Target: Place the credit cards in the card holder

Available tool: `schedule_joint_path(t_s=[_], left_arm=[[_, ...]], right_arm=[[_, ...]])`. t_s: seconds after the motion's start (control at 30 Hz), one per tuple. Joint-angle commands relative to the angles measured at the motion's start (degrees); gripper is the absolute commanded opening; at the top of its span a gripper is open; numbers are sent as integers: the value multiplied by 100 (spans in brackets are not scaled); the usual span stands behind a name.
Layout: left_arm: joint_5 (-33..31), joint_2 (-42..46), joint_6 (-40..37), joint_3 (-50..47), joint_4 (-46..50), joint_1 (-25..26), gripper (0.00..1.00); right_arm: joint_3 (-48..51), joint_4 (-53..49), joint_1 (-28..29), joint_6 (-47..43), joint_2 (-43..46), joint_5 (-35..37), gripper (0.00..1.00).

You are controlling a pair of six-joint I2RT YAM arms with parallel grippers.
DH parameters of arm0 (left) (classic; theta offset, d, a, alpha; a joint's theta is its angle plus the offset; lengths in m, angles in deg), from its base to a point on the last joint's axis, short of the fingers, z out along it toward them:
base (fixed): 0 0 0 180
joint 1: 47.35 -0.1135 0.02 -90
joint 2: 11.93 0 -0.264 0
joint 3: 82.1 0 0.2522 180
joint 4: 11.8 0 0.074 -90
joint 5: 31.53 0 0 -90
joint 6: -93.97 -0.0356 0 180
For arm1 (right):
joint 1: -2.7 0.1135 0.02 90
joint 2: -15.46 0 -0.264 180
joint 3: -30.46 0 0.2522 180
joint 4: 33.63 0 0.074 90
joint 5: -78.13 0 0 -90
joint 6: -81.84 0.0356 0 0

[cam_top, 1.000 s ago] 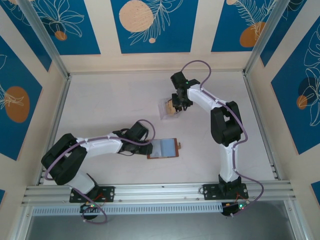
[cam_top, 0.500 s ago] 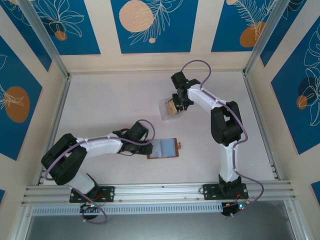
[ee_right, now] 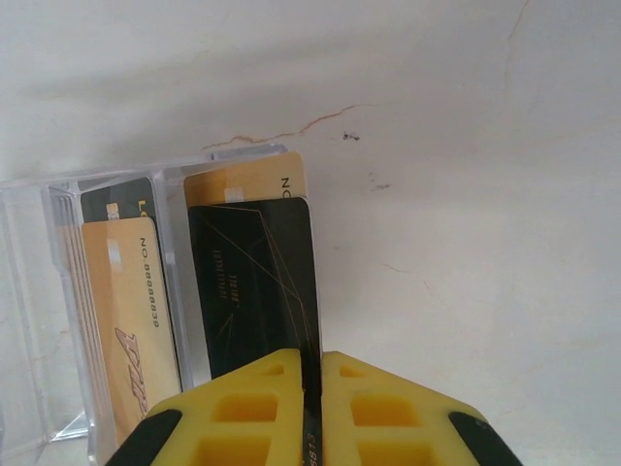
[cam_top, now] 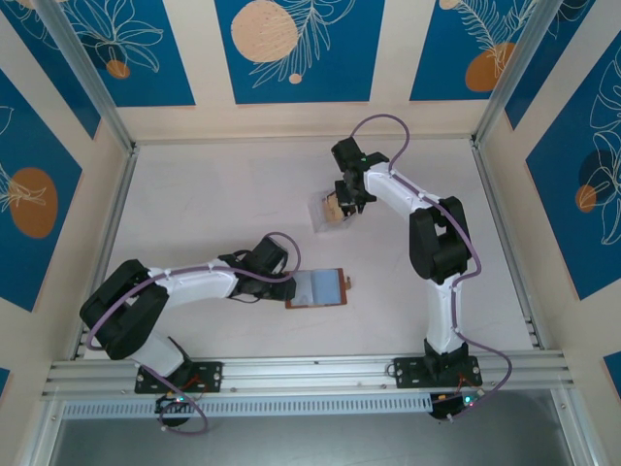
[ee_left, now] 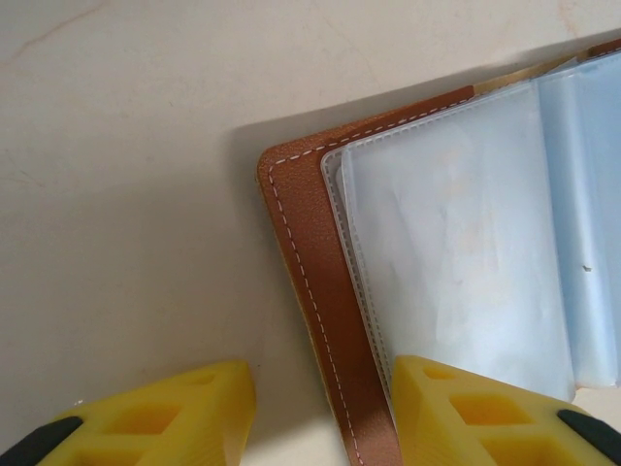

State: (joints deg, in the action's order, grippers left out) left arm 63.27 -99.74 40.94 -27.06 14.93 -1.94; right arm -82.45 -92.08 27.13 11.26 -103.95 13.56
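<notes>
The right hand (ee_right: 312,388) is clamped on the edge of a black card (ee_right: 254,282) in the clear box (ee_right: 29,320), far centre of the tabletop. The card holder (cam_top: 317,287) lies open nearer and slightly left, long axis left-right. The left hand (ee_left: 320,413), open, straddles its left edge.

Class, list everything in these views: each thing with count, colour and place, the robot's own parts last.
table: one, off-white, beneath everything.
clear box: one, transparent, far half of the table, near centre.
credit cards: at least four, two gold, two dark, at the clear box.
black card: one of those, at the box's right side.
card holder: one, brown with grey-blue pockets, open, near half of the table.
left gripper: one, yellow, open astride the card holder's edge.
right gripper: one, yellow, shut on the black card.
</notes>
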Motion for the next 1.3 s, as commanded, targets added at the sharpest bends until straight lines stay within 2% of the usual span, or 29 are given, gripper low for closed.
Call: schedule_joint_path(t_s=[0.0,0.53,0.9,1.27], left_arm=[[-32,-96,37,-199,109,66,44],[-45,-67,30,-234,111,72,44],[-32,-86,22,-183,109,67,44],[-40,-96,-5,-168,119,72,44]], right_arm=[[-153,-197,18,-95,124,234,11],[-254,-319,54,-169,182,243,10],[-220,-304,19,-153,237,-186,15],[-18,-418,54,-41,372,-170,21]])
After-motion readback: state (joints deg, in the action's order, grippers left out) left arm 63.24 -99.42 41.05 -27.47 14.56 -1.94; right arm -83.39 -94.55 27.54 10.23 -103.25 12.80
